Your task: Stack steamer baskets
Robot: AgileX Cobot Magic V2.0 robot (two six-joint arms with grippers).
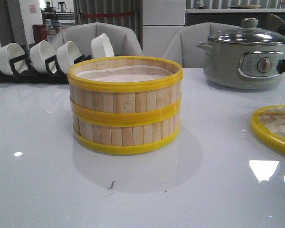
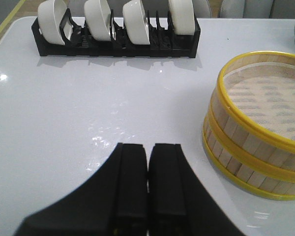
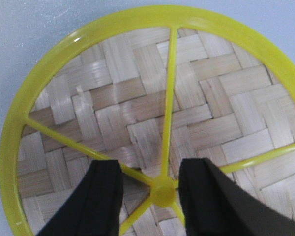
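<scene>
Steamer baskets (image 1: 125, 111) sit stacked squarely mid-counter, so stacking looks done, while the left gripper (image 2: 147, 162) is held up beside them with jaws closed and empty, and the right gripper (image 3: 150, 189) hovers, jaws spread, straddling the woven lid (image 3: 137, 113) knob.

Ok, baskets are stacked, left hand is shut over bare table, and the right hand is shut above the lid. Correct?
Not quite. The right wrist view shows the right hand open, fingers either side of the hub of the lid. The steamer baskets are stacked, and the left hand is shut.
</scene>
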